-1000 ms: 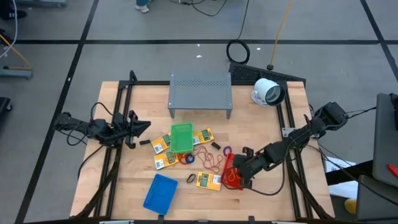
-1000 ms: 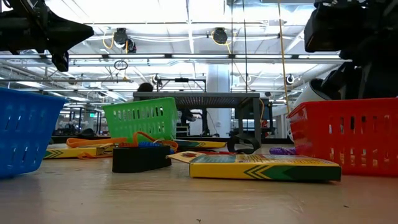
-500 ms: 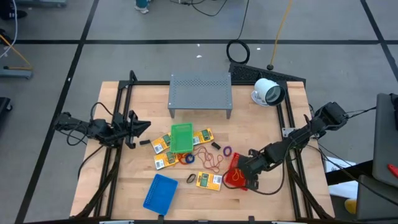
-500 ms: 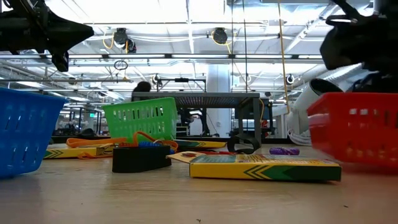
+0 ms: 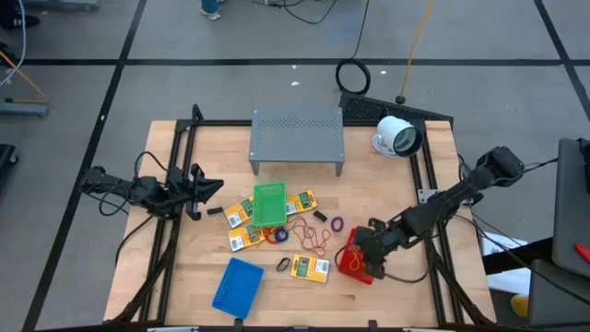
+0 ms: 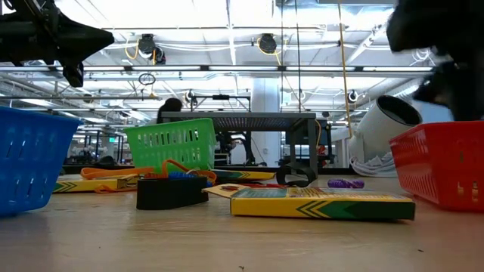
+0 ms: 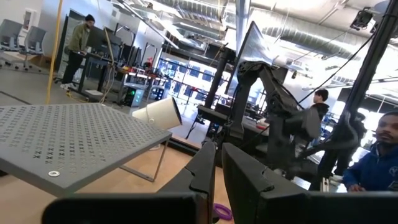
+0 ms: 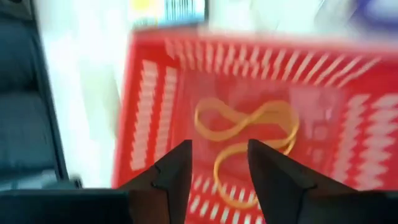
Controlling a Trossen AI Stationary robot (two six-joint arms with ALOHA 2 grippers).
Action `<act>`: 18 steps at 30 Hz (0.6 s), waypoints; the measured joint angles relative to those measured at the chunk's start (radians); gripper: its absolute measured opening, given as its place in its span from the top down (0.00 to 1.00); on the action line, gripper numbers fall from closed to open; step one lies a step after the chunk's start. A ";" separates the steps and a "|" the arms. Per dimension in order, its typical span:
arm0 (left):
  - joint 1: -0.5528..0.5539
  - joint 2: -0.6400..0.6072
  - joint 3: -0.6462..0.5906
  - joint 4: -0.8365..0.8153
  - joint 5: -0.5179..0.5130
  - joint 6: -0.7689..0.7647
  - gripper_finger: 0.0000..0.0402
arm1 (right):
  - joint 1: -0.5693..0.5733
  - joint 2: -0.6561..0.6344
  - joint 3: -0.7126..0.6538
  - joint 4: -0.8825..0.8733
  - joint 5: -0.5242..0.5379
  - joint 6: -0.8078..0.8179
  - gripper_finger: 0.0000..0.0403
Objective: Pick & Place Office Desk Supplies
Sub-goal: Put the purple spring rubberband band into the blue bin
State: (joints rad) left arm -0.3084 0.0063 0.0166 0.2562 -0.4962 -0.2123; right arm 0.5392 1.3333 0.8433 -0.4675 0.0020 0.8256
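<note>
Rubber bands [image 8: 245, 134] are sitting loose in the bottom of the red basket [image 5: 354, 261], two or three tan loops tangled together. Right gripper [image 8: 217, 168] hangs right over that basket near the table's right edge, fingers spread apart with nothing between them. In the low view the red basket [image 6: 442, 166] shows at the far right with the white open-ended cylinder just behind it.

Rest of the supplies are in the middle of the table [image 5: 184, 267]: yellow packets [image 5: 310, 267] with green labels, one near the front edge beside a black ring [image 5: 282, 266], others tucked around the green basket [image 5: 269, 204]. Red rubber bands [image 5: 312, 239] lie just right of the green basket, plus a purple ring [image 5: 337, 223] near them. Blue basket [image 5: 238, 283] is at the front left, tipped at an angle.

Left gripper [image 5: 205, 187] is parked off at the left side of the table, fingers [image 7: 202, 177] pretty much closed and holding nothing. Grey perforated shelf [image 5: 297, 138] stands at the back.
</note>
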 joint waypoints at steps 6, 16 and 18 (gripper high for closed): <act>0.000 0.000 0.000 0.001 0.000 0.000 0.91 | -0.002 -0.142 0.000 0.025 0.162 -0.043 0.65; 0.000 0.000 0.000 0.002 0.050 -0.028 0.91 | -0.102 -0.141 0.000 0.276 0.153 -0.420 0.65; 0.000 0.000 0.000 0.001 0.115 -0.012 0.91 | -0.142 -0.142 0.000 0.309 0.107 -0.490 0.65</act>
State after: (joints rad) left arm -0.3080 0.0063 0.0166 0.2573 -0.3812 -0.2246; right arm 0.3974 1.1915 0.8433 -0.1580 0.1090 0.3351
